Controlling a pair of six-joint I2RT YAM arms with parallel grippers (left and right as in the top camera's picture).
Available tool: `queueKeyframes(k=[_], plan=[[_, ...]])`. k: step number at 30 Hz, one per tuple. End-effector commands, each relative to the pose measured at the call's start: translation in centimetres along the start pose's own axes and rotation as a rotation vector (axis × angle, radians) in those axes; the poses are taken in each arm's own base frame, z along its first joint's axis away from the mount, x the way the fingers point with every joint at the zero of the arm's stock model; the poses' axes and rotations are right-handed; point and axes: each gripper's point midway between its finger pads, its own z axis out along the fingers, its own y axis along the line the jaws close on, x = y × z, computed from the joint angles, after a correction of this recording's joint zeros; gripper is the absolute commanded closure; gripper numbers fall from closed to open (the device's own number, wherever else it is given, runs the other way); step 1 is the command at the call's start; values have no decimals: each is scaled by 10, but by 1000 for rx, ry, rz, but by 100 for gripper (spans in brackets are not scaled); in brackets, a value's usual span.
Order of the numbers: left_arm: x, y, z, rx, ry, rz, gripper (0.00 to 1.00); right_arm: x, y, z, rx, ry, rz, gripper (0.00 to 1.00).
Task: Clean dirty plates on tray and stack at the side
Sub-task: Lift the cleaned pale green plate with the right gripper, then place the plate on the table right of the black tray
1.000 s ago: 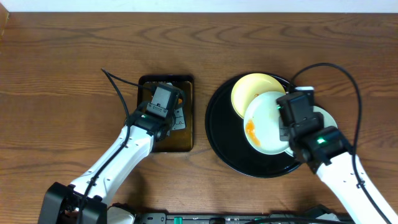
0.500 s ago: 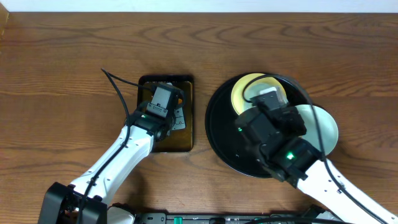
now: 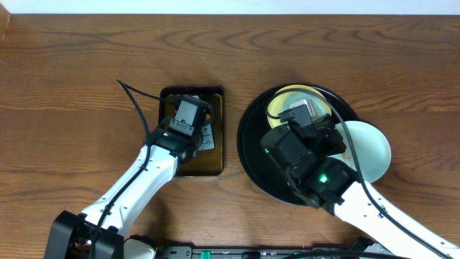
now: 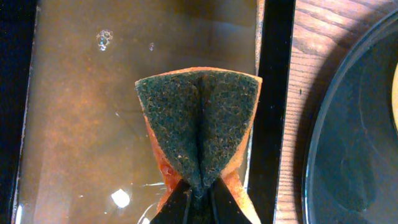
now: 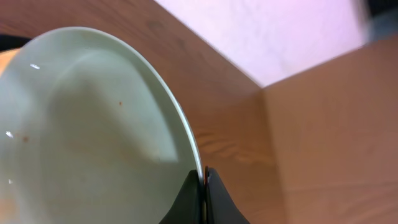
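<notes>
My right gripper (image 5: 204,182) is shut on the rim of a pale mint-green plate (image 5: 93,124) and holds it tilted on edge. The plate's face shows a few small brown specks. In the overhead view the right gripper (image 3: 305,119) hovers over the round black tray (image 3: 251,155), and the arm hides part of the held plate. A pale yellow plate (image 3: 282,97) lies at the tray's back. A second mint plate (image 3: 370,147) lies at the tray's right edge. My left gripper (image 4: 199,190) is shut on an orange sponge with a dark green scouring face (image 4: 199,118).
The sponge hangs over a small rectangular dark tray (image 4: 74,124) of brownish liquid, which the overhead view (image 3: 215,165) shows left of the black tray. The black tray's rim (image 4: 329,124) is just right of it. Bare wood tabletop (image 3: 86,72) lies all around.
My right arm has lifted the mint plate, tipped it on edge and swung left over the black tray, uncovering the second mint plate. The left arm has not moved.
</notes>
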Motion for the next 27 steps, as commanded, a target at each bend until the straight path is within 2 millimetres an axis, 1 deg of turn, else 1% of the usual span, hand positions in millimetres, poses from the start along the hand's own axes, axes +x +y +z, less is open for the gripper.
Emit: queueKeyframes(k=[1,3,4,8,9,10,12,14,16,18,21,24,27], plan=[[-4,2,-4,-5,-19,14,92,5,1,16,-89,71,281,99],[-4,2,-4,-5,-19,14,92,14,-1,30,-129,132,388,99],[-4,2,-4,-5,-19,14,92,22,-8,42,-135,178,465,99],[-4,2,-4,-5,-19,14,92,39,-27,69,-143,254,604,99],[-4,2,-4,-5,-19,14,92,43,-34,75,-139,267,636,99],[-4,2,-4,-5,-19,14,92,50,-45,86,-130,286,700,99],[-4,2,-4,-5,-19,14,92,60,-61,98,-120,308,780,99],[-4,2,-4,-5,-19,14,92,76,-82,111,-84,335,878,99],[-4,2,-4,-5,-19,14,92,93,-101,119,-39,364,962,99],[-4,2,-4,-5,-19,14,92,116,-122,125,18,402,1059,99],[-4,2,-4,-5,-19,14,92,150,-149,129,115,452,1186,99],[-3,2,-4,-6,-17,14,92,178,-168,129,193,492,1284,99],[-3,2,-4,-8,-14,14,92,202,-179,130,253,534,1348,99]])
